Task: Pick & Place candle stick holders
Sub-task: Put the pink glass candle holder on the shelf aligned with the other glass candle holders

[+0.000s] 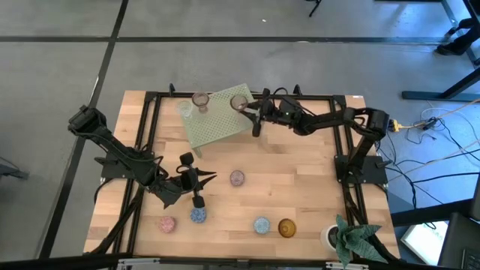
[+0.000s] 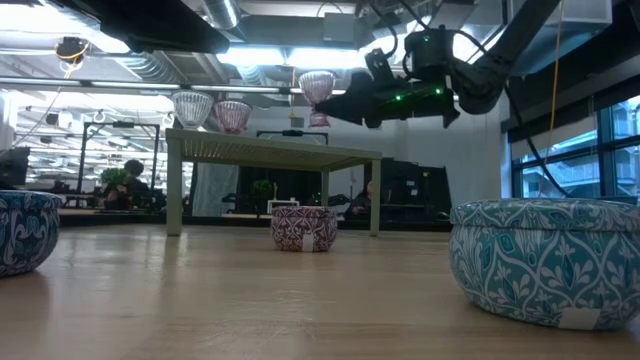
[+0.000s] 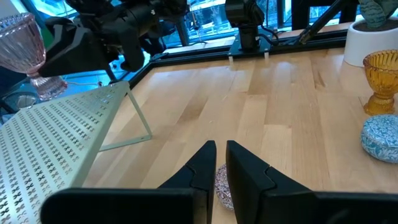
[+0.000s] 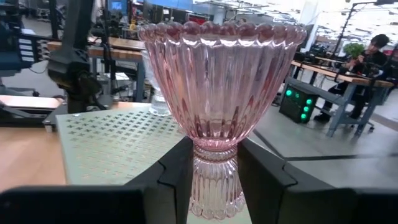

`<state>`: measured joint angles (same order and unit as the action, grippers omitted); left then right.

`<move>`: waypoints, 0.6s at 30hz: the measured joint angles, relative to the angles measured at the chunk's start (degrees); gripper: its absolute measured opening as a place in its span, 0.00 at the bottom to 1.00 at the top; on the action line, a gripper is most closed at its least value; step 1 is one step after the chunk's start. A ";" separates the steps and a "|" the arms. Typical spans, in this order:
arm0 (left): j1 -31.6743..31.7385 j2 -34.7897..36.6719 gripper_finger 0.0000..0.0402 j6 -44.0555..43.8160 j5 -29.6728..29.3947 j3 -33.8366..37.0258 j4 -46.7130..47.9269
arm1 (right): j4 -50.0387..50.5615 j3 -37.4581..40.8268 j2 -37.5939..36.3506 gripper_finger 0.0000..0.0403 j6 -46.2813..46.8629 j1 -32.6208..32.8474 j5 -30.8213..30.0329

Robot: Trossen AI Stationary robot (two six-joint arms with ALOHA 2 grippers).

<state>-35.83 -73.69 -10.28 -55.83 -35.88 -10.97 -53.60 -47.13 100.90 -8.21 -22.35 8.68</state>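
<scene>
1. Right gripper (image 4: pixel 211 180) fingers (image 4: pixel 177 180) closed partway on the narrow stem of a pink ribbed glass candle stick holder (image 4: pixel 217 87), bowl upright above the jaws.
2. Held over the far right corner of the pale green rack (image 1: pixel 217 116), near the table's (image 1: pixel 300 180) far edge.
3. Probably light, rigid, slippery, breakable; stem the best hold, gently.
4. Left gripper (image 3: pixel 214 171) nearly shut, holding nothing, above a bare stretch near the table's middle.

Grey floor (image 1: pixel 225 19), ceiling lights (image 2: pixel 250 55), windows (image 2: pixel 575 150).
</scene>
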 joint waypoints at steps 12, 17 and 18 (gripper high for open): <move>0.68 0.00 0.08 1.51 0.00 0.00 -2.15 | -2.11 -0.02 0.00 0.29 0.09 -0.88 0.14; 1.73 0.00 0.08 1.64 1.04 0.00 -2.19 | -2.09 -2.52 1.39 0.29 0.22 -1.14 0.53; 1.92 0.00 0.08 1.63 1.56 0.00 -2.16 | -1.64 -3.17 1.92 0.29 0.17 -1.24 0.58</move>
<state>-33.92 -73.69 -8.65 -54.28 -35.88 -13.13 -55.25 -50.30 102.83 -8.04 -23.59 9.26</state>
